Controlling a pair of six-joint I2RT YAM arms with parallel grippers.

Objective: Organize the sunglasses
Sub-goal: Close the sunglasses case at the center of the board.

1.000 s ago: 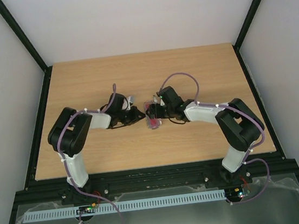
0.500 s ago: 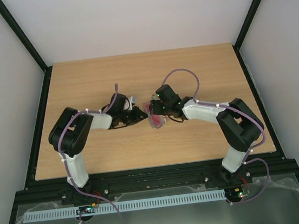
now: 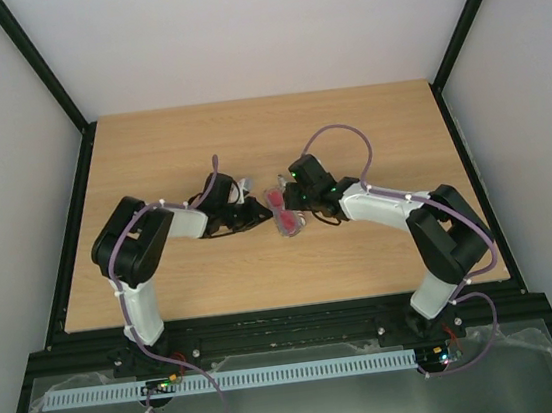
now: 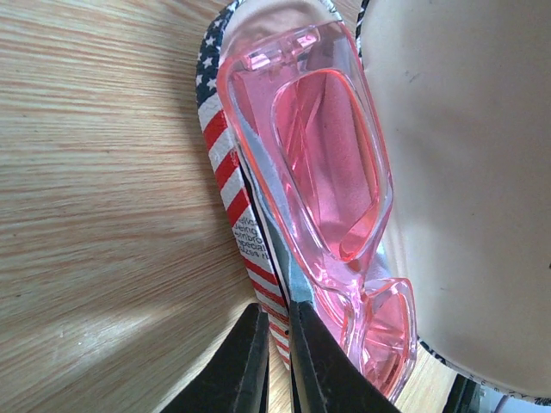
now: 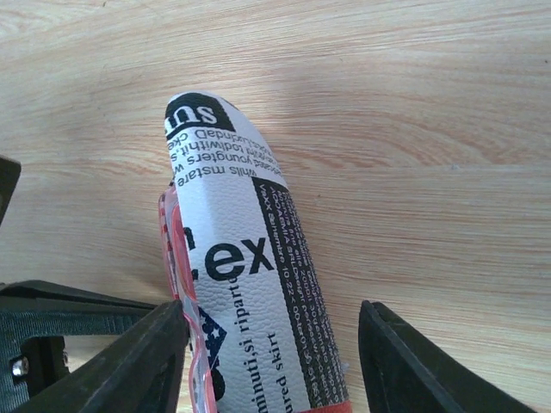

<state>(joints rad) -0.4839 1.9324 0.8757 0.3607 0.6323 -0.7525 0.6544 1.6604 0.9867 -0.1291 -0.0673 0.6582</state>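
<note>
Right gripper (image 5: 271, 314) has edged farther out from the bases and its jaws have narrowed, yet they're spread, one finger on each side of the oblong leather-look case (image 5: 245, 215), white with black newsprint lettering. Pale wood-grain surface (image 3: 363, 261) underneath. Left gripper (image 4: 277, 314): jaws pressed together, pinching the case's stars-and-stripes rim. Inside the open case, against its smooth cream lining, lie the slim sunglasses (image 4: 331, 146): glossy translucent pink plastic, rose-tinted lenses, at mid-surface between both arms.
</note>
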